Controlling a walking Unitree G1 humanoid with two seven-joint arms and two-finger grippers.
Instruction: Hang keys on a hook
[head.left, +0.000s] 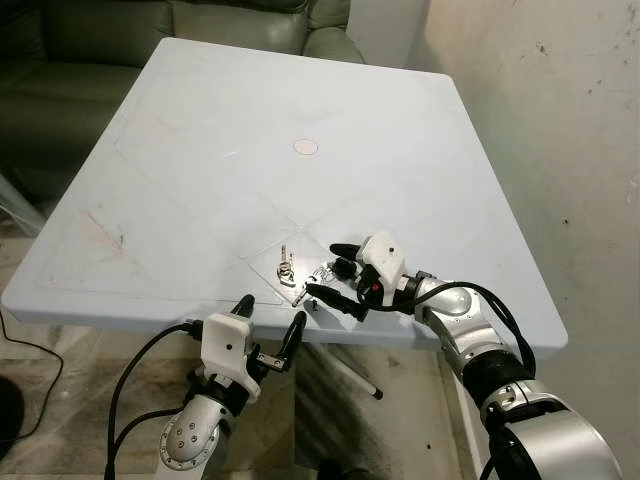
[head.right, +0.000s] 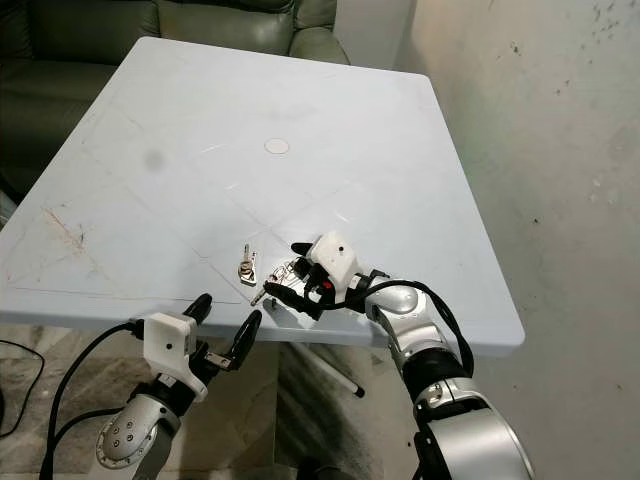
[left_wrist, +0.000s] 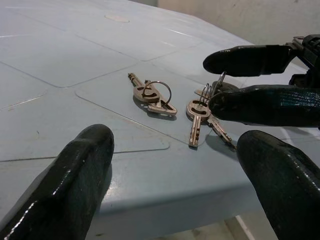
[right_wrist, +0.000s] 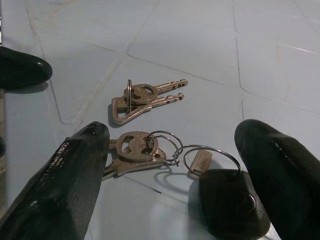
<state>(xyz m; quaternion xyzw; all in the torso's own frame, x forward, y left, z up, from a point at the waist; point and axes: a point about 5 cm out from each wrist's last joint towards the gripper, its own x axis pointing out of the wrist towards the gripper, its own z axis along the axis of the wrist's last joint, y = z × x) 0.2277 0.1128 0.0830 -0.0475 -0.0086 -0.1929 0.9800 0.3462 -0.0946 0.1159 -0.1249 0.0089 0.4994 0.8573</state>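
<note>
Two bunches of keys lie near the front edge of the table (head.left: 200, 150). The fob bunch (right_wrist: 150, 150) has brass keys on linked rings with a black fob (right_wrist: 232, 207); the small bunch (right_wrist: 142, 97) has two keys on one ring, just beside it. The right gripper (head.left: 329, 270) straddles the fob bunch, fingers spread, gripping nothing. The left gripper (head.left: 272, 312) hovers before the table edge, fingers apart and empty.
</note>
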